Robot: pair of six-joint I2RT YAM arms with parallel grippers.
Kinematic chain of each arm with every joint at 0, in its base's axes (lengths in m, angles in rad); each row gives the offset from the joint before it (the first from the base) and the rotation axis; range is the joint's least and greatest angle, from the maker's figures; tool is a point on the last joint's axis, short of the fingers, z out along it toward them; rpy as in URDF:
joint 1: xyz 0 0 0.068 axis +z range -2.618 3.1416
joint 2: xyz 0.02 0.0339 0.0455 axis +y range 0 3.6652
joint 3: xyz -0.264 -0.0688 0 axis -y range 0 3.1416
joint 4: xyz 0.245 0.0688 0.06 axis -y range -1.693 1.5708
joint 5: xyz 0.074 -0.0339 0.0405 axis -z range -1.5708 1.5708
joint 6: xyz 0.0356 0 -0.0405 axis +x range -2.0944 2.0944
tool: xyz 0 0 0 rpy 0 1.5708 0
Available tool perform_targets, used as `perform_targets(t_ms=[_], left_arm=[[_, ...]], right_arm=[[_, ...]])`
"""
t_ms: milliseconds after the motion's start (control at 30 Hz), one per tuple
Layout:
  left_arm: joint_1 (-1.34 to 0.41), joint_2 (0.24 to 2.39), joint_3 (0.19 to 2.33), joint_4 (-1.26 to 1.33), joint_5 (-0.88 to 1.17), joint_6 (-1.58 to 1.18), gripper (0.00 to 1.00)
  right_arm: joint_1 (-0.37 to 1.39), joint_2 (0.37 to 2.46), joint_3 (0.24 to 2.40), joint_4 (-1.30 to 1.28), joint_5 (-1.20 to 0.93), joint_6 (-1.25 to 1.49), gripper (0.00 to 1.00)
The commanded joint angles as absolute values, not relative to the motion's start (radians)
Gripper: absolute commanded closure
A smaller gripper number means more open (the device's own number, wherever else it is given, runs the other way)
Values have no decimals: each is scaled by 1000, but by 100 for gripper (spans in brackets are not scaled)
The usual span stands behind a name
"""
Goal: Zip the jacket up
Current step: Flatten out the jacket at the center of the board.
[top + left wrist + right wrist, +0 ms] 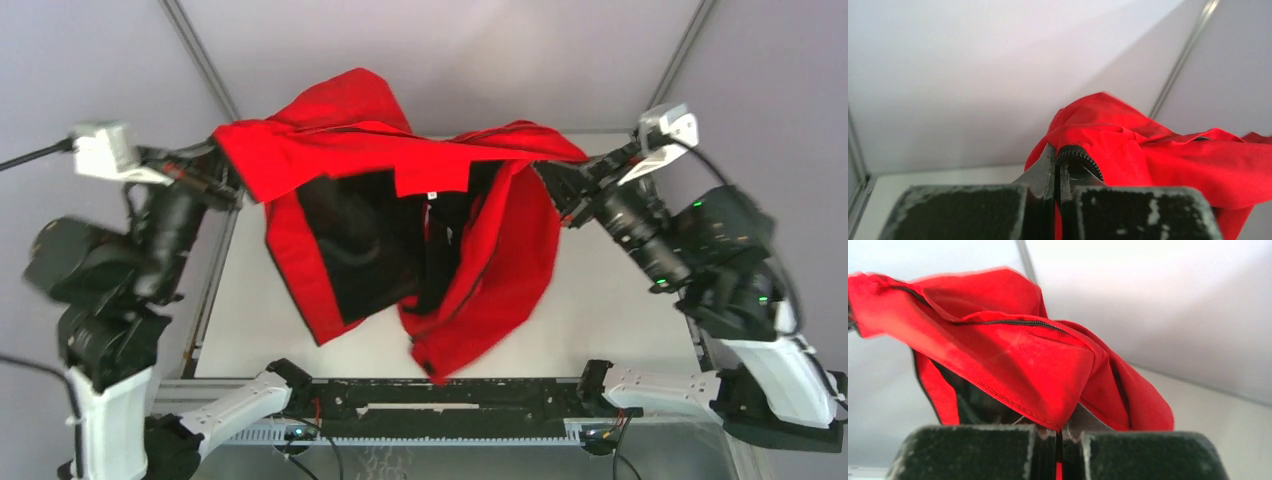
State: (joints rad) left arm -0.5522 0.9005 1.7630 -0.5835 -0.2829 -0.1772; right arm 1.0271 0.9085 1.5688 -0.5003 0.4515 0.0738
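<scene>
The red jacket hangs open in the air between my two arms, black lining facing the camera, its lower folds hanging free above the white table. My left gripper is shut on the jacket's left upper edge; in the left wrist view the jaws pinch red cloth beside a curl of dark zipper teeth. My right gripper is shut on the right upper edge; in the right wrist view the jaws pinch a red fold. A dark zipper line runs along the cloth above.
Metal frame posts rise at the back left and back right. A black rail with the arm bases runs along the table's near edge. Pale walls stand behind.
</scene>
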Motion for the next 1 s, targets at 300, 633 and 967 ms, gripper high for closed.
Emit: perform_targets(t_ms=[300,633,967], left_arm=[[-541,794,1876,-483,-225,-143,100],[-541,921,1686,-480,-486,-53,100],[-527,1121,1399,-360,-745,-107,100]], right_arm=[[1352,1074,2089,-767,517,-74,100],[950,1185,2003,-721,551,-42,100],[409,1388,1641,-596,74,216,100]])
